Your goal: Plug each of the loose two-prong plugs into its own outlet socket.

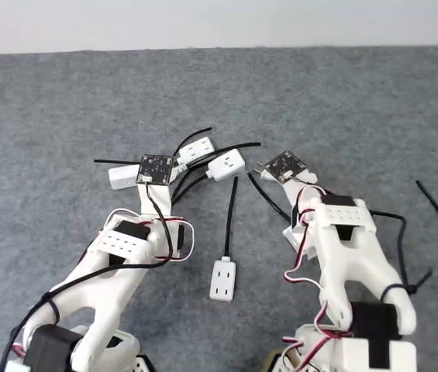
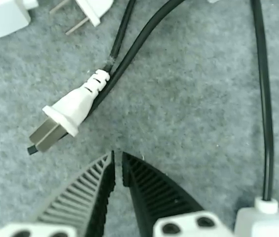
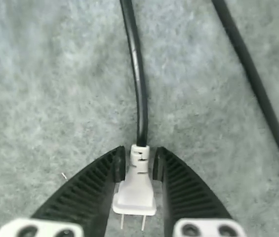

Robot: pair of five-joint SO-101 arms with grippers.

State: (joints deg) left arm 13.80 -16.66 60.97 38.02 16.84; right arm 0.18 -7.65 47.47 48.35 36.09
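Plug (image 3: 134,190) between right gripper's open fingers, prongs toward wrist, cord (image 3: 137,89) straight ahead. Left gripper (image 2: 118,157) pressed together, empty; second plug (image 2: 72,109) just ahead, lying diagonally.

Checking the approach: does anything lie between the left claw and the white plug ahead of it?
Nothing visible does: bare carpet lies between the left claw and the plug.

Both arms stand side by side, bent forward and low. The left arm (image 1: 118,263) carries the left hand (image 2: 118,157); its two black ribbed fingers (image 2: 87,192) are almost together, with nothing between them. On the right arm (image 1: 354,256), the right hand (image 3: 139,149) has its fingers open around a white plug (image 3: 135,192).
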